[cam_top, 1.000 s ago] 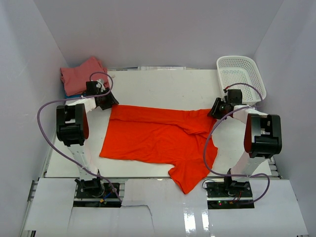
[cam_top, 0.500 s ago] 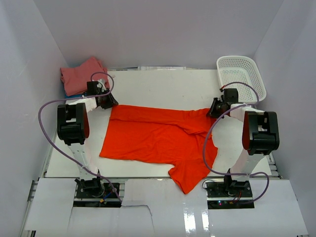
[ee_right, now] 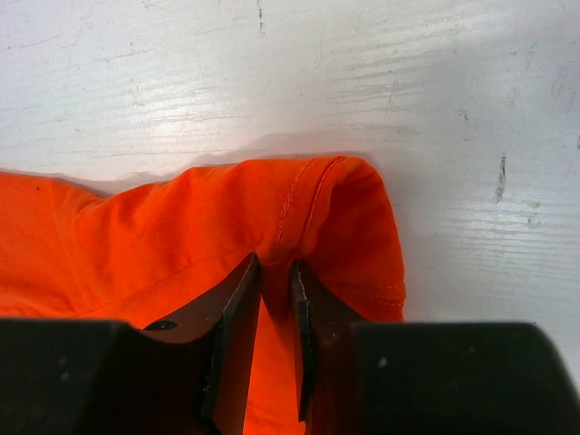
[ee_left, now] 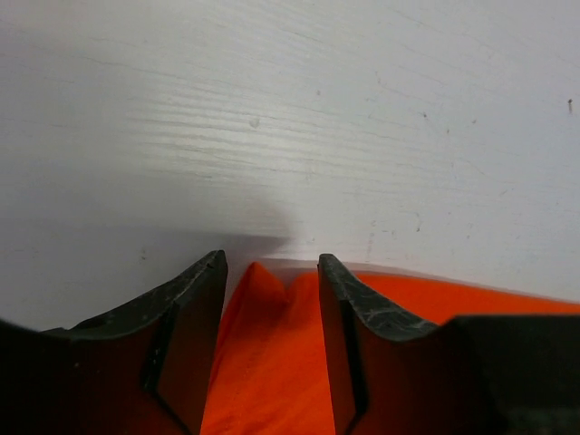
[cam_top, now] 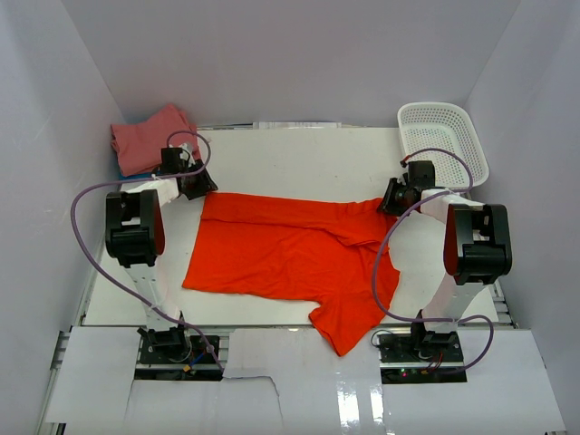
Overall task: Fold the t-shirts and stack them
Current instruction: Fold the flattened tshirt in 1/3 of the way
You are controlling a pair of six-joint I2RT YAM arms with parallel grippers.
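Since a second ago both of my wrists have crept a little toward the far edge of the table, and my right forearm has drawn slightly inward; the cloth has hardly shifted.

My left gripper sits at the far-left corner of the orange-red t-shirt. Its fingers stand apart, and the pointed corner of the cloth lies in the gap between them, on the bare white board. I cannot tell if either pad presses on it.

My right gripper is at the shirt's far-right corner, near the right edge of the table. Its fingers are drawn almost together and pinch a raised ridge of the hemmed cloth, which bunches up just ahead of the tips.

This shirt lies spread flat across the middle of the table, its far edge stretched between my two grippers. One sleeve reaches over the near edge, between my two bases.

At the far-left corner the salmon-pink t-shirt rests folded, with a sliver of the blue t-shirt showing beneath it. A white mesh basket stands at the far-right corner, just beyond my right wrist.
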